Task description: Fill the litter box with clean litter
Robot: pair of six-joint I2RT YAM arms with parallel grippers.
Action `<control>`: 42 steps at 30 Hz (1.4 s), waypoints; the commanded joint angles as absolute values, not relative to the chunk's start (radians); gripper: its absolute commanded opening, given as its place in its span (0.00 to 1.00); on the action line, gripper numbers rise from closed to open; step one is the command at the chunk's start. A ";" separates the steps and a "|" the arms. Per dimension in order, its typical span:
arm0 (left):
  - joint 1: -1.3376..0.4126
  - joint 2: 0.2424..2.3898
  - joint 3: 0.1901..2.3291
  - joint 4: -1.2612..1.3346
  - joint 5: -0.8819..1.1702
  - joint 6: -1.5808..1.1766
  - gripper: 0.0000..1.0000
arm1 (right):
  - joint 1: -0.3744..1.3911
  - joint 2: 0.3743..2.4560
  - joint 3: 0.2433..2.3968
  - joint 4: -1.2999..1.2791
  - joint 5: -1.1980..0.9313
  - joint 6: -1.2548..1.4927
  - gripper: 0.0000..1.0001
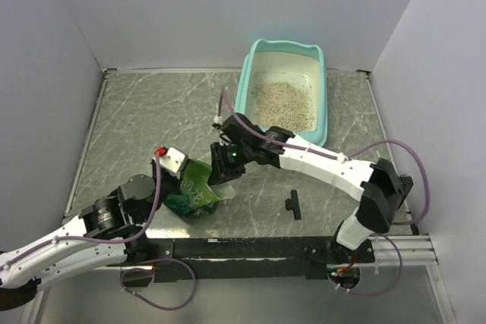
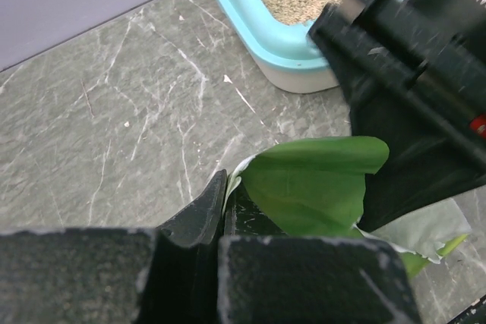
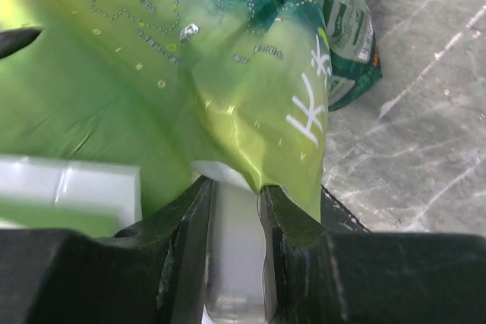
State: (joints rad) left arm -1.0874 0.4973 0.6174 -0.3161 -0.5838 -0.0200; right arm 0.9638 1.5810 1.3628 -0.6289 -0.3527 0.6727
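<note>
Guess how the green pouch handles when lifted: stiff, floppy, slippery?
Likely floppy: the green pouch creases and folds where the right fingers pinch it. Probably slippery; the film looks glossy. Weight is hard to judge; contents aren't visible.

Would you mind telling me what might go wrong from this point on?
1. Both the left gripper and right gripper pinch only thin edges of the pouch; it may slip or tear.
2. The pouch is short of the litter box, so tipping early could spill its contents on the table.
</note>
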 commanded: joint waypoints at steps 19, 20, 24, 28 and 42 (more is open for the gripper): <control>-1.039 0.517 0.640 -0.302 -0.558 -0.044 0.01 | 0.986 1.330 0.749 0.155 -0.492 1.061 0.00; -1.037 0.520 0.640 -0.304 -0.558 -0.046 0.01 | 0.986 1.292 0.709 0.170 -0.489 1.071 0.00; -1.037 0.526 0.638 -0.301 -0.560 -0.044 0.01 | 0.977 1.192 0.602 0.287 -0.485 1.121 0.00; -1.034 0.531 0.637 -0.301 -0.563 -0.043 0.01 | 0.959 1.135 0.490 0.484 -0.499 1.190 0.00; -1.034 0.531 0.630 -0.295 -0.563 -0.037 0.01 | 0.945 0.994 0.222 0.839 -0.422 1.307 0.00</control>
